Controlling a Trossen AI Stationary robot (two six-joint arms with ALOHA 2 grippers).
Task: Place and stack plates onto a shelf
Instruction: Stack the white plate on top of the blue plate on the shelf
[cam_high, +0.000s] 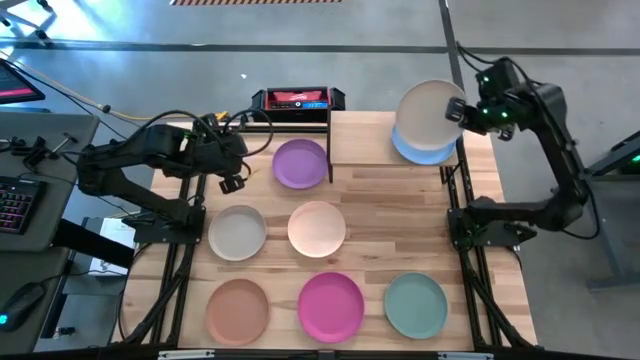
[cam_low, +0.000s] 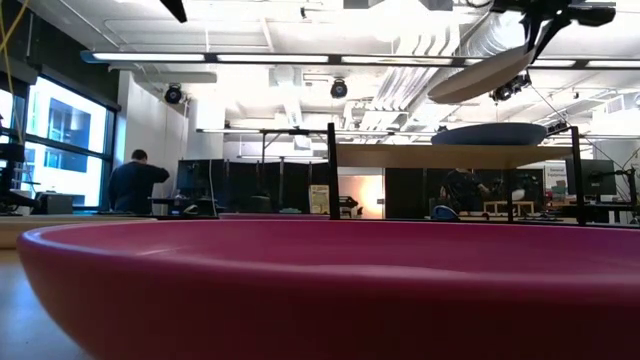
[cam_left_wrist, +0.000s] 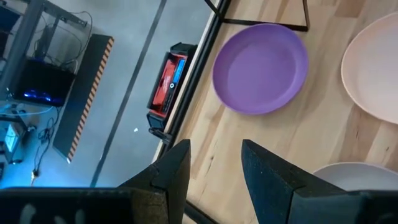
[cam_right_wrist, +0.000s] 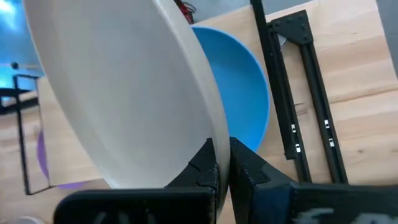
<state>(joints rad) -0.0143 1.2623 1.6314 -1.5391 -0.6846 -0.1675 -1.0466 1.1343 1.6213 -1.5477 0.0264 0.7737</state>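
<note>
My right gripper (cam_high: 457, 112) is shut on a cream plate (cam_high: 428, 108), held tilted above the blue plate (cam_high: 425, 152). The blue plate lies on the right half of the light-wood shelf (cam_high: 360, 140) at the table's far edge. My left gripper (cam_high: 232, 183) hangs open over the table's left side, touching nothing. The purple plate (cam_left_wrist: 261, 67) lies on the table just beyond it, beside the shelf's left end. Grey-beige (cam_high: 237, 232), peach (cam_high: 317, 228), terracotta (cam_high: 238, 310), magenta (cam_high: 330, 305) and teal (cam_high: 415, 305) plates lie flat on the table. My right gripper pinches the cream plate's rim (cam_right_wrist: 210, 134) between its two fingers, one on the upper face and one on the underside. The fingers come from the table's right side, slanting down. The plate is lifted clear and tilted, its free edge (cam_low: 440, 92) lower, above the blue plate.
The shelf's left half (cam_high: 355, 135) is bare wood. A red and black device (cam_high: 297, 99) sits beyond the table's far edge. Black frame rails (cam_right_wrist: 298, 124) run along the table's right side. In the low view, the magenta plate (cam_low: 300, 290) fills the foreground.
</note>
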